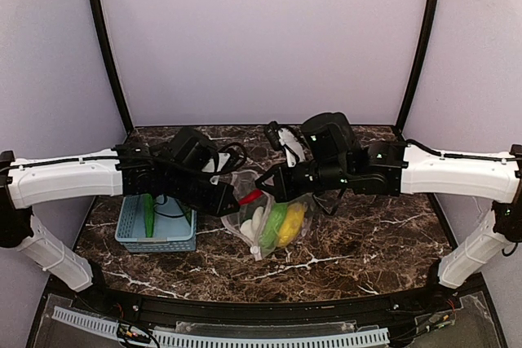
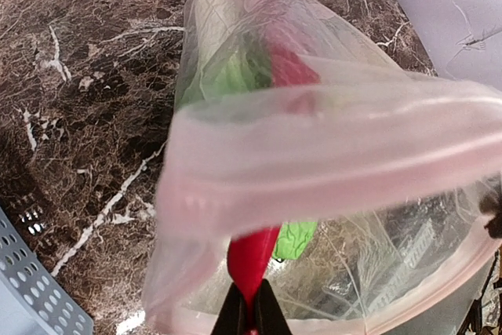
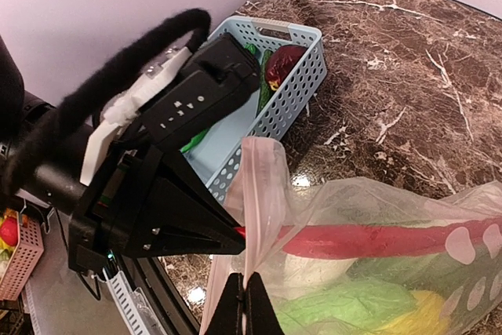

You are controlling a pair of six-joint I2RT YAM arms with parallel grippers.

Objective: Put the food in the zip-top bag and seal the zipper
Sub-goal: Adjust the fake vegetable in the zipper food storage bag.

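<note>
The clear zip-top bag [image 1: 273,222] lies mid-table, holding a yellow piece [image 1: 291,223], a green bunch [image 1: 273,222] and a white piece [image 1: 256,222]. My left gripper [image 1: 236,201] is shut on the red chilli [image 2: 252,260], whose far end reaches into the bag's mouth [image 3: 376,239]. My right gripper [image 3: 245,304] is shut on the zipper [image 3: 263,194] and holds the mouth edge up. The mouth is open in the left wrist view, with the zipper [image 2: 329,170] across it. A dark red fruit [image 3: 284,64] and green long pieces [image 3: 263,88] lie in the basket.
The light blue basket [image 1: 155,230] stands left of the bag, close under my left arm. A small pink basket [image 3: 20,256] sits off the table's near edge. Purple walls close the back and sides.
</note>
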